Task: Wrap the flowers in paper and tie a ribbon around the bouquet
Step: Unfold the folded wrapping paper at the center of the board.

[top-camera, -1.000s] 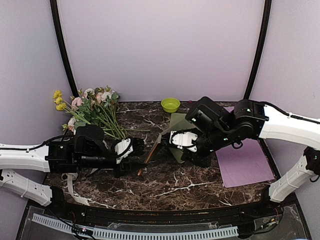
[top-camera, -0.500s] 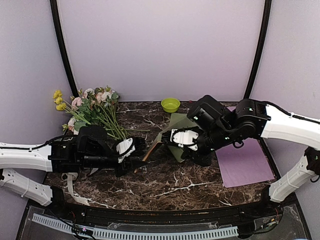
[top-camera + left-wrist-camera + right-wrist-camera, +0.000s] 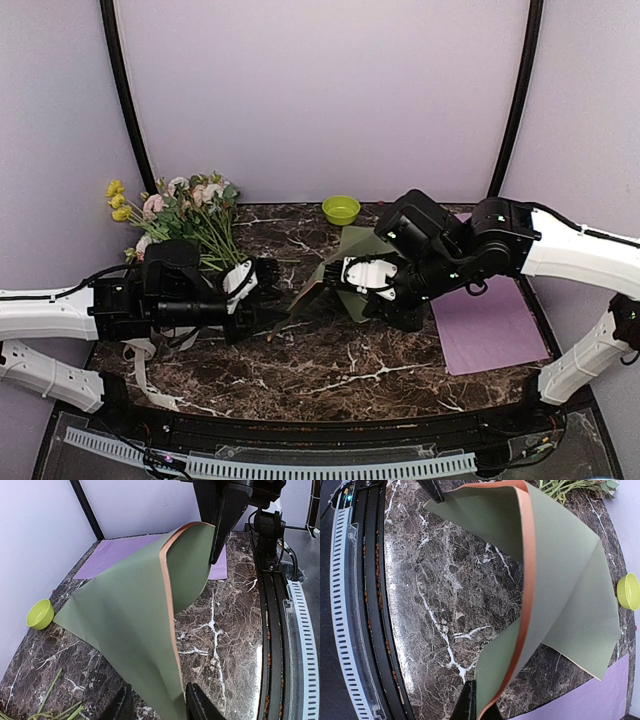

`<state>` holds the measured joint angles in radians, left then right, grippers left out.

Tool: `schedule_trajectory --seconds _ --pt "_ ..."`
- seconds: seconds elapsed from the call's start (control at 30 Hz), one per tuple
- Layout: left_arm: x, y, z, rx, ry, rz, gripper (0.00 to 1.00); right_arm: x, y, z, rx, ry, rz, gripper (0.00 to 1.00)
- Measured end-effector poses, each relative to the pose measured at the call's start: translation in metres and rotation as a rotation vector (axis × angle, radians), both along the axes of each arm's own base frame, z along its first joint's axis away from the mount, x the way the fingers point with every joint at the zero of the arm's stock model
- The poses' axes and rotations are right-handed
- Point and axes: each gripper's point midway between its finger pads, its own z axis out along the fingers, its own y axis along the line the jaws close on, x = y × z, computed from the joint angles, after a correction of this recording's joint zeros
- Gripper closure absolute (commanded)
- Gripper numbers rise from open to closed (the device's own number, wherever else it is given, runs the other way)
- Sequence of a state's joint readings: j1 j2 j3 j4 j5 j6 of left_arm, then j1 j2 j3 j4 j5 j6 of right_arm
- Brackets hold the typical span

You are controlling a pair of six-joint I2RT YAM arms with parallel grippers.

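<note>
No legible text; ribbon (image 3: 140, 372) too small.

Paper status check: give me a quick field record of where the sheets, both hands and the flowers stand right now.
paper: sage-green sheet with peach-tan strip along its edge, lifted off the table and curved between the two arms
left hand: fingers either side of the paper's near corner
right hand: shut on the paper's opposite edge
flowers: lying on the table's far left, unwrapped
purple sheet: flat on the right side
green bowl: at the back edge
</note>
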<state>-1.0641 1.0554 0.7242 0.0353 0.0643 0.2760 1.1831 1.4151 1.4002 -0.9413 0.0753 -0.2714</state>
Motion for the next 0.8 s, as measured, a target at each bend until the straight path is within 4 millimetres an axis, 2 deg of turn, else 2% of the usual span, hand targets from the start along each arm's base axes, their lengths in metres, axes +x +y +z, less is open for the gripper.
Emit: schedule_trajectory --seconds 0.23,0.33,0.57,0.7,0.8 --pt "0.000 0.003 0.016 -0.068 0.012 -0.024 0.61 0.002 -0.001 0.000 0.000 0.000 -0.007 1.00" --pt "-0.003 0.001 0.016 -0.073 0.020 -0.038 0.61 0.003 -0.002 0.000 0.000 0.000 -0.010 1.00" --pt "-0.003 -0.002 0.009 -0.059 0.038 -0.049 0.57 0.005 -0.002 0.000 -0.001 0.001 -0.016 1.00" --pt "-0.003 -0.005 0.000 -0.039 0.057 -0.051 0.64 0.007 -0.004 -0.004 -0.007 0.004 -0.021 1.00" --pt "-0.001 -0.005 -0.003 -0.032 0.058 -0.043 0.64 0.007 -0.004 -0.004 -0.007 0.007 -0.022 1.00"
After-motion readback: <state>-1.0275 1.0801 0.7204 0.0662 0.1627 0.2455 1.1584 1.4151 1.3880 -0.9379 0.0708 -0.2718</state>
